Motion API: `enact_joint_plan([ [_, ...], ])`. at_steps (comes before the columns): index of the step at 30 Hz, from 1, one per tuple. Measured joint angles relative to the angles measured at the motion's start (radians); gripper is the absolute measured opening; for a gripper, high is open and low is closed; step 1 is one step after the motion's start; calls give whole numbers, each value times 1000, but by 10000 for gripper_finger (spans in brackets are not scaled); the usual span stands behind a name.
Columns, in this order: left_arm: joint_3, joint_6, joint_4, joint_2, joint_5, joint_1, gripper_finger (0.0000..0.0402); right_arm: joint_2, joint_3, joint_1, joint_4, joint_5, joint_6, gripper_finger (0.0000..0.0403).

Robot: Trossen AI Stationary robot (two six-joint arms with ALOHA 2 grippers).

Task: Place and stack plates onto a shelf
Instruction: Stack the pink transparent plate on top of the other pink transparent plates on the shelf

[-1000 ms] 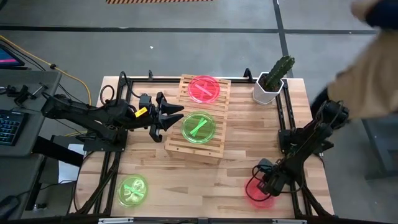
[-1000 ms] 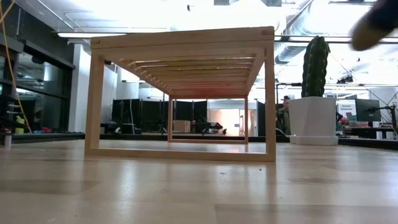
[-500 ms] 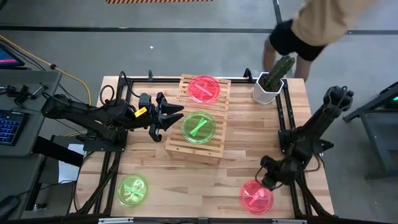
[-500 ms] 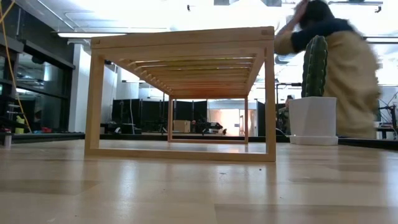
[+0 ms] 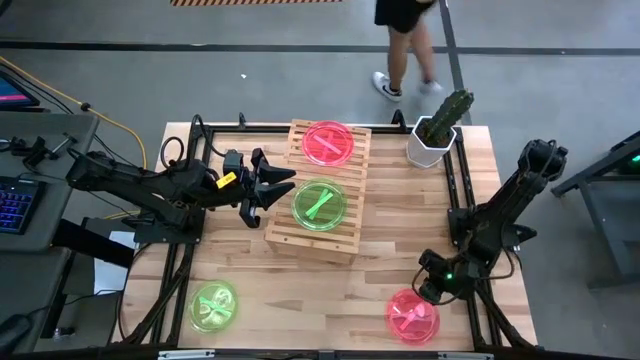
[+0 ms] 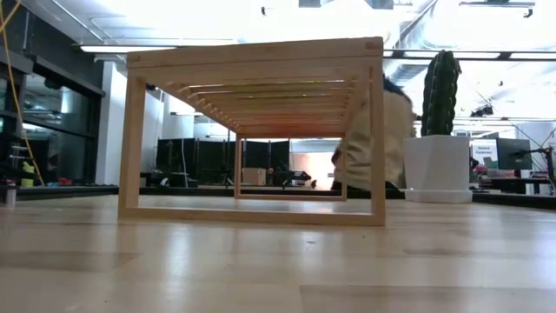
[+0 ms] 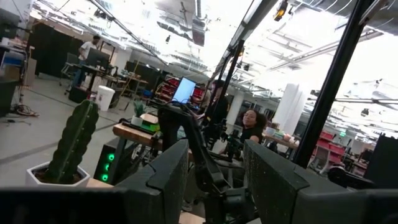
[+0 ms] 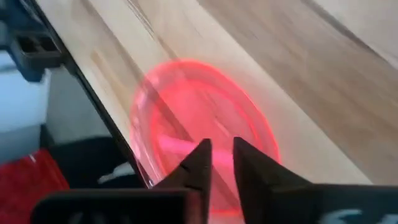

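Observation:
The light-wood shelf (image 5: 312,232) stands mid-table. It carries a pink plate (image 5: 328,142) at its far end and a green plate (image 5: 320,205) on the near half. Another green plate (image 5: 213,305) lies flat on the table at the near left. A second pink plate (image 5: 412,316) (image 8: 186,106) lies flat at the near right. My right gripper (image 5: 432,290) (image 8: 222,155) hangs just past this plate's far right rim, tipped down toward it, with a narrow gap between its fingers and nothing in it. My left gripper (image 5: 285,182) (image 7: 216,155) waits open beside the shelf's left side.
A white pot with a cactus (image 5: 432,140) (image 6: 439,165) stands at the far right corner. A person walks on the floor beyond the table's far edge (image 5: 405,40). The near right pink plate lies close to the table's near edge (image 8: 93,81).
My right gripper has risen and drawn back from over the near right pink plate toward the far right. The whole plate now shows, lying flat on the table. A person has walked leftward past the table's far side.

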State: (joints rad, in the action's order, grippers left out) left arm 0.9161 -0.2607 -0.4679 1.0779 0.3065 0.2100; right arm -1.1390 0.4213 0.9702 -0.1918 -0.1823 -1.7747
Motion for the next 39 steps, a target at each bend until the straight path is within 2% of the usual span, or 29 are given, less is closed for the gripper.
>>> enact_joint_plan([
  [6,0,0,0,0,11,0,145,-65,0,8,87,-193,40,134],
  [9,0,0,-1,0,18,0,145,-87,0,2,89,-207,104,181],
  [12,0,0,-1,0,20,0,145,-126,0,-1,88,-205,154,208],
  [22,0,-1,0,0,22,0,145,-297,4,1,215,-208,310,215],
  [27,0,-1,0,0,23,0,145,-342,8,21,241,-230,326,215],
  [30,0,0,0,0,24,0,145,-353,8,36,241,-242,345,204],
  [32,0,0,0,0,23,0,145,-354,7,39,232,-239,369,182],
  [34,0,0,0,0,24,0,145,-355,7,38,212,-236,368,144],
  [38,0,0,0,0,23,0,145,-356,4,37,183,-236,329,32],
  [39,0,0,1,0,23,0,145,-357,4,37,182,-235,313,17],
])
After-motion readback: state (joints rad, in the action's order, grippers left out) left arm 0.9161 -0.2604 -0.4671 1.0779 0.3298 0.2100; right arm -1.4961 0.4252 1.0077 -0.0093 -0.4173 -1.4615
